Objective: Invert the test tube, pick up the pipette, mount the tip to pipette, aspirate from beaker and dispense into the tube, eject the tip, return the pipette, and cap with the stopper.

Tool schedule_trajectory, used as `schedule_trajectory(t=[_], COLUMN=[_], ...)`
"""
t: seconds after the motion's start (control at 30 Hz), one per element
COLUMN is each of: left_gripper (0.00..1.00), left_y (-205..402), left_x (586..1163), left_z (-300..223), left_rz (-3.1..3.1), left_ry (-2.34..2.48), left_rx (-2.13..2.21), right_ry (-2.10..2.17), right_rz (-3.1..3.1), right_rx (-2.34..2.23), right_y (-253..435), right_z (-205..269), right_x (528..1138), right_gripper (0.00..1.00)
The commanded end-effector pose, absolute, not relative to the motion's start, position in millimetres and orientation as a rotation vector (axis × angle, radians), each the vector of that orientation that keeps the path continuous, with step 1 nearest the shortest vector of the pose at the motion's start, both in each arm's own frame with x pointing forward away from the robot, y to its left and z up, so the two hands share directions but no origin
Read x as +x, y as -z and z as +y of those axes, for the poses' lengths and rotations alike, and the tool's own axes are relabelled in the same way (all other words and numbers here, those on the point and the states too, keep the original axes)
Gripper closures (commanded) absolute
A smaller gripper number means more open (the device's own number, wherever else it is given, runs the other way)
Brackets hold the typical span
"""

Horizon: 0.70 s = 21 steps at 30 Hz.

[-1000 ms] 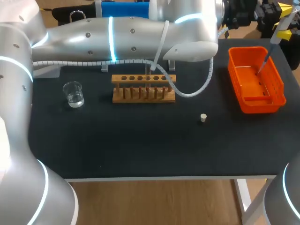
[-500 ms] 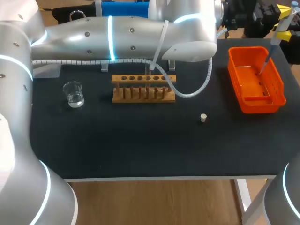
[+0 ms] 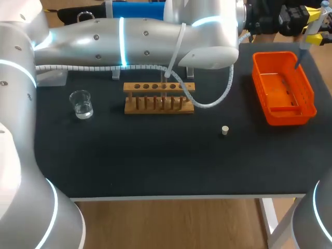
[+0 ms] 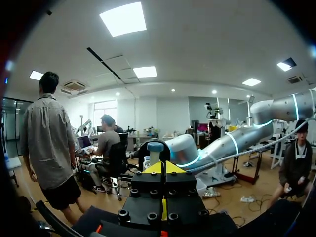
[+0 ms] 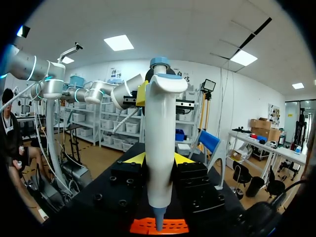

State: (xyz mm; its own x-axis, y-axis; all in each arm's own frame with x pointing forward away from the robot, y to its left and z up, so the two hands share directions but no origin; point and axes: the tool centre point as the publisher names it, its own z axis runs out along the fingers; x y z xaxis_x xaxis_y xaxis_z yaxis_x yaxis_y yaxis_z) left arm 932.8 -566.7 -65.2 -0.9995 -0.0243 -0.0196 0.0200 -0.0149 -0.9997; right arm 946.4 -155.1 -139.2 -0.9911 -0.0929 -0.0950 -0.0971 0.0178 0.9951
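My right gripper is shut on the white pipette and holds it upright above the far end of the orange bin. The pipette's blue nozzle points down at the orange bin. My left gripper is shut and empty, hanging close by and facing the pipette, whose blue cap shows just past it. A clear test tube stands in the wooden rack, partly behind the left arm's cable. The beaker with water sits left of the rack. The small stopper lies on the mat.
My left arm spans the back of the table above the rack, its white cable looping down beside the rack's right end. The dark mat lies bare in front of the rack.
My right gripper has turned the pipette more upright; its lower end has swung from over the inside of the orange bin to above the bin's far rim. The left arm has stayed put.
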Motion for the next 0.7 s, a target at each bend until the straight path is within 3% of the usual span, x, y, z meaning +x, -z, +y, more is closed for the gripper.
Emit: schedule_trajectory(t=[0.03, 0.7], left_gripper=[1.00, 1.00], left_y=[68, 30], left_x=[935, 933], left_z=[-566, -556], left_rz=[2.162, 2.105], left_ry=[2.214, 2.168], left_rx=[-0.006, 0.073], right_ry=[-2.186, -2.186], right_rz=[2.245, 2.245], right_rx=[-0.213, -0.213], right_y=[131, 131], right_z=[-154, -154], right_x=[946, 946], right_gripper=[1.00, 1.00])
